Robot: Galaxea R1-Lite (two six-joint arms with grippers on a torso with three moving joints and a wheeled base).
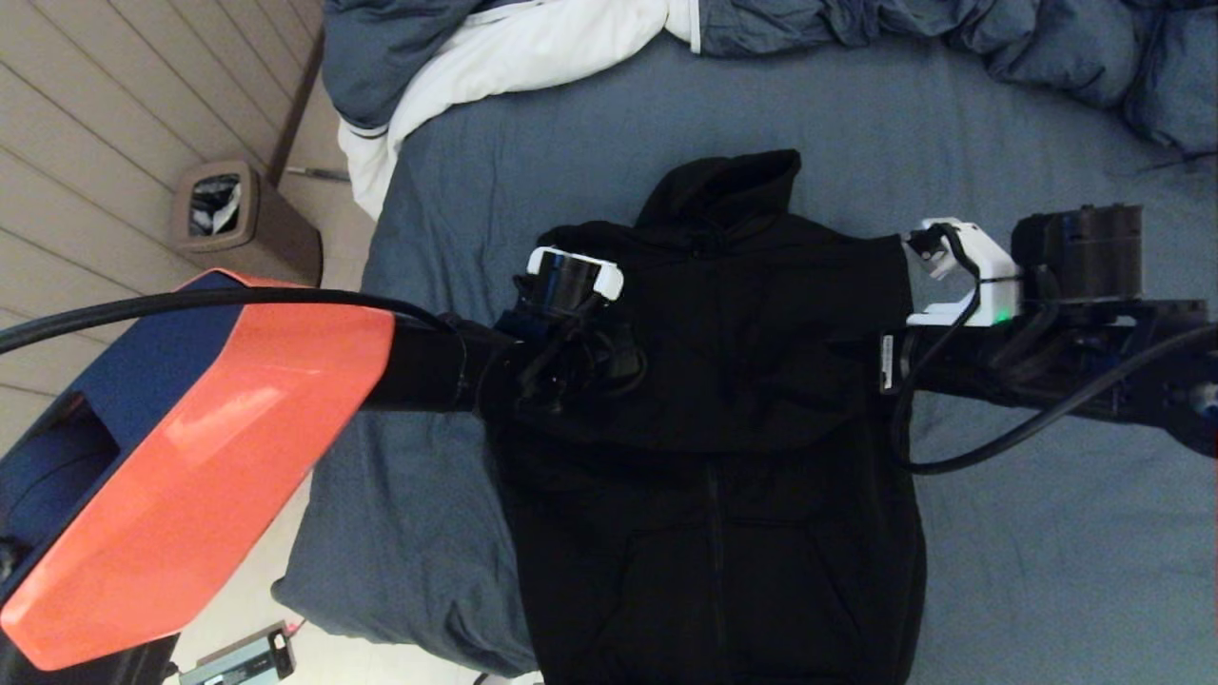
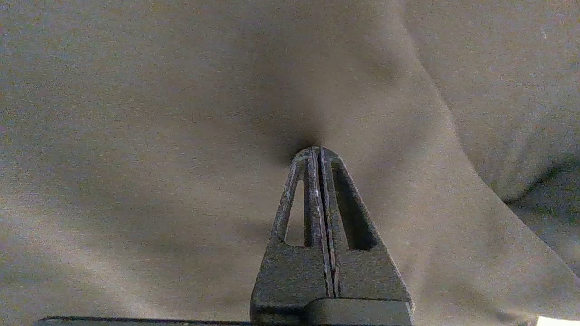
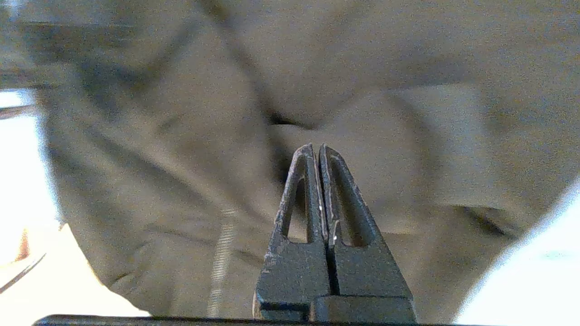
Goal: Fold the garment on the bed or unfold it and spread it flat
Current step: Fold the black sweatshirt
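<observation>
The black garment lies face up on the blue-grey bed, hood towards the far side, zipper running down its middle, both sleeves tucked in over the body. My left gripper hangs over its chest on the left side. In the left wrist view this gripper is shut, its tips at a small dimple in the cloth, nothing visible between the jaws. My right gripper reaches in over the right shoulder area. In the right wrist view it is shut just above rumpled cloth, and the zipper shows beside it.
A navy and white duvet is bunched along the far edge of the bed. A brown bin stands on the beige floor at the left. My orange and blue body panel fills the lower left. A small device lies on the floor.
</observation>
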